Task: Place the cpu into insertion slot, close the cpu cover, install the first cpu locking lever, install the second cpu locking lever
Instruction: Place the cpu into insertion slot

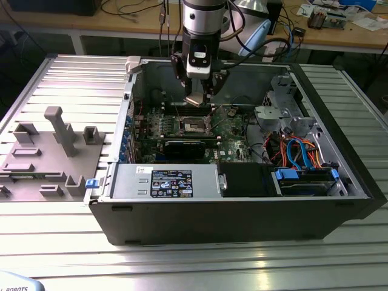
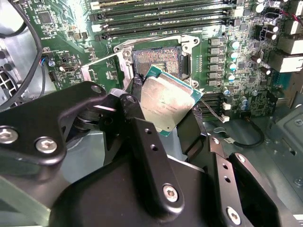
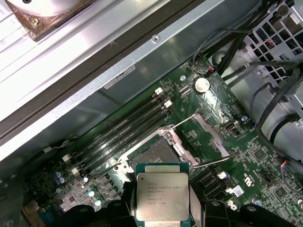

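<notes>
1. Silver-grey and square, the flat metal-topped cpu (image 3: 162, 198) is pinched by two opposite edges in the black two-fingered hand (image 1: 199, 97) of the robot arm. It hangs in the air inside the open dark computer case (image 1: 242, 212), which rests on a ribbed aluminium worktop (image 1: 60, 242).
2. The step in hand looks to be the first one, placing the chip. The small square insertion slot (image 3: 154, 153), dark-centred with a silver rim, lies bare amid the green motherboard (image 3: 265, 161). It sits near the chip and below it, and the two are not touching.
3. The thin silvery cpu cover (image 3: 213, 135), a frame plate, stands swung open to one side of the socket, so none of the closing or locking work has begun.
4. In both wrist views the chip's edges run askew of the socket's edges. Seating it therefore probably calls for squaring the chip to the socket and lowering it level and gently, since a skewed or forced drop could damage the contacts.
</notes>
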`<state>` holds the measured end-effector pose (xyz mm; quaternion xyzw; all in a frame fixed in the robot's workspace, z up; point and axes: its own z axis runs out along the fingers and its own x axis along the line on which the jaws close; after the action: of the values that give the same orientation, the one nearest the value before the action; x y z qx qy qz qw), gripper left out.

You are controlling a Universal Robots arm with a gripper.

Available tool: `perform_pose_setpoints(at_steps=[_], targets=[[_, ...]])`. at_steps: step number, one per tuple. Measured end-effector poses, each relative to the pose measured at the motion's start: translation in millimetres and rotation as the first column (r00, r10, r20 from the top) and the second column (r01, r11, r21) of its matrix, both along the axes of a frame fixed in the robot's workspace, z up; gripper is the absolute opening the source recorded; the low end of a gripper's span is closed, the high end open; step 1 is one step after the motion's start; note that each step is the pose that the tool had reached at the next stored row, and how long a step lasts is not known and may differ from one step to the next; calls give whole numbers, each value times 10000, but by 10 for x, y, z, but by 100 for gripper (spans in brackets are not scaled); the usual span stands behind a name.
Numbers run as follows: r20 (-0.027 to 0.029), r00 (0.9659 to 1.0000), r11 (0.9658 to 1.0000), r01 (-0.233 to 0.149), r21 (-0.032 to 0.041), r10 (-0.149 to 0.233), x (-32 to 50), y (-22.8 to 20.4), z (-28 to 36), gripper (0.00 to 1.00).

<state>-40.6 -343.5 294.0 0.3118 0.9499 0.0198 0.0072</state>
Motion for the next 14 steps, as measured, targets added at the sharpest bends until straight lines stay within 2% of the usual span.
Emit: perform_pose_setpoints(at_steps=[14], targets=[[0,9995,9995,312,1,-312,0,0,-5,55]])
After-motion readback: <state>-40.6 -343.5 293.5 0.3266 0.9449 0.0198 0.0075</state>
